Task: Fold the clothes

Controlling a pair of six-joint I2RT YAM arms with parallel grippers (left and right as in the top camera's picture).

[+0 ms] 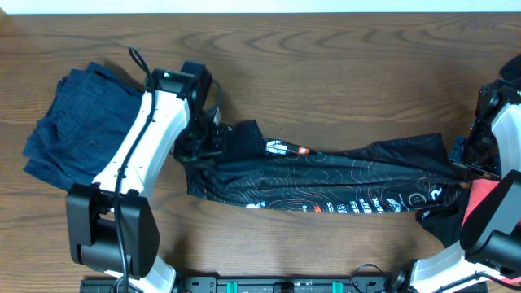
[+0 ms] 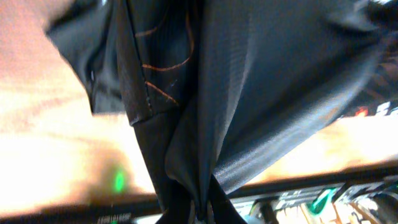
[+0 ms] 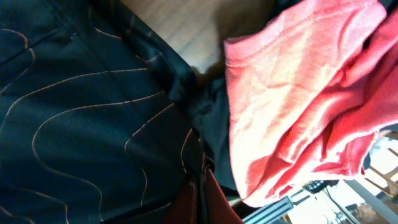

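1. Overhead view: the black jersey (image 1: pixel 326 183) is held up over the wooden table (image 1: pixel 326 65), pulled out long between the two grippers; thin orange-white contour lines cover its smooth cloth; a white and orange logo sits just beside the left gripper (image 1: pixel 199 150), and a row of white print and round logos runs along the edge nearer the arm bases, too small to read; the left gripper is closed on the jersey's bunched end and the right gripper (image 1: pixel 466 175) is closed on the opposite end; a navy garment (image 1: pixel 73 122), crumpled and of coarser weave, lies beyond the left gripper, apart from the jersey; a coral-red garment (image 1: pixel 486 195) lies just beside the right gripper, partly under that arm
2. Left wrist view: the black jersey (image 2: pixel 261 81) fills most of the frame, a fine-meshed, slightly glossy cloth with a few orange lines; its folds draw together into a narrow neck at the left gripper (image 2: pixel 202 208), whose fingers are pressed together on the cloth; red and white marks at the right edge are blurred and unreadable; the table (image 2: pixel 50 155) shows to either side
3. Right wrist view: the black jersey (image 3: pixel 81 124), with curving orange lines, spreads left of the right gripper (image 3: pixel 202 193), whose dark red fingers pinch a fold of it; the coral-red garment (image 3: pixel 298 106), a soft knit with a stitched hem, lies right of the fingers, overlapping the jersey; no writing shows
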